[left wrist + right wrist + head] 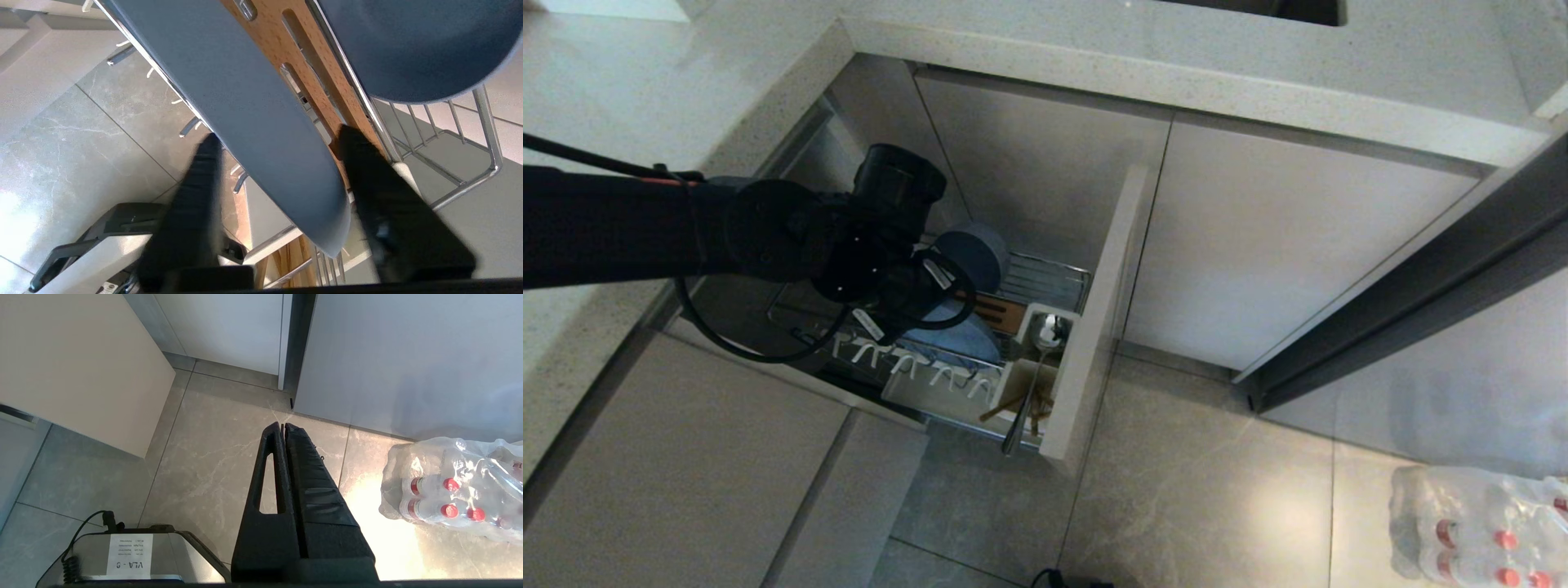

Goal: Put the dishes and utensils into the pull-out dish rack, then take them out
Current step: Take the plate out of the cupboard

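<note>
The pull-out dish rack (1054, 273) stands drawn out of the cabinet, with its beige front panel (1094, 327) at the right. The light-blue plate (245, 102) stands on edge in the slotted wooden strip (278, 45). The matching bowl (408, 41) rests behind it on the wires. My left gripper (280, 136) straddles the plate's rim, one finger on each face with slim gaps, so it is open. The head view shows the plate (956, 335) partly hidden by that wrist. The spoon (1033, 367) and chopsticks (1005, 404) stick out of the white utensil cup (1031, 312). My right gripper (282, 424) is shut and empty over the floor.
White hooks (915, 363) line the rack's near side. A wrapped pack of bottles (1478, 523) lies on the floor at the right. The countertop (1176, 57) overhangs the cabinets. My base (122, 555) sits below the right arm.
</note>
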Available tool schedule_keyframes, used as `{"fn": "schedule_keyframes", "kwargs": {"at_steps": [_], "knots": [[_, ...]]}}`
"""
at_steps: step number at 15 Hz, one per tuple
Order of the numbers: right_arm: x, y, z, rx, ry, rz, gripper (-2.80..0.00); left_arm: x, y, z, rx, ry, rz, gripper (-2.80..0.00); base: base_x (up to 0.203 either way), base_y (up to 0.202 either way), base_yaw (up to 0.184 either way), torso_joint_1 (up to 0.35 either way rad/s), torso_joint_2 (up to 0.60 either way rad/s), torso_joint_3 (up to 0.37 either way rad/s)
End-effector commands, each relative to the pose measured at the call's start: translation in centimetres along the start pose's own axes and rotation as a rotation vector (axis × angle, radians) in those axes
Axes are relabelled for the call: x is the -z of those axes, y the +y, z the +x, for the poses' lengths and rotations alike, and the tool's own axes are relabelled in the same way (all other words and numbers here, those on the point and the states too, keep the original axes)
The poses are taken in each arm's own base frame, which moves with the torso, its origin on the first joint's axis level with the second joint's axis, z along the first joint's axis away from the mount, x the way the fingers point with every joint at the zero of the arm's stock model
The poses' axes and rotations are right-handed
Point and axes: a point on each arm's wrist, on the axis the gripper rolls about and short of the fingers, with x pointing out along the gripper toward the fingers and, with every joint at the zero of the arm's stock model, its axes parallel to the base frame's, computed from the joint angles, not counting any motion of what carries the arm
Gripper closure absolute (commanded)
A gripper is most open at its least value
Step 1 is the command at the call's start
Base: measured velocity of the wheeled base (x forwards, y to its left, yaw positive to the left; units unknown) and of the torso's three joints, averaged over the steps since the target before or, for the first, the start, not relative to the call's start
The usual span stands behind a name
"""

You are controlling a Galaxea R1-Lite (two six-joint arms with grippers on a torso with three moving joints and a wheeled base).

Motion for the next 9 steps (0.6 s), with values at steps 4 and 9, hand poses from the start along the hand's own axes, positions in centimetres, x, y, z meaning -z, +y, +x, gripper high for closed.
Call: {"fn": "schedule_keyframes", "kwargs": {"at_steps": [4,9], "knots": [[-0.01,0.0,0.01,0.0,0.001,0.0,0.0,-0.12,0.0,-0.34,0.003,-0.004,-0.007,0.0,0.0,0.0,0.0,0.0,0.0,0.0],[0.0,0.0,0.0,0.0,0.0,0.0,0.0,-0.37,-0.05,-1.1,0.017,-0.012,-0.012,0.0,0.0,0.0,0.0,0.0,0.0,0.0]]}}
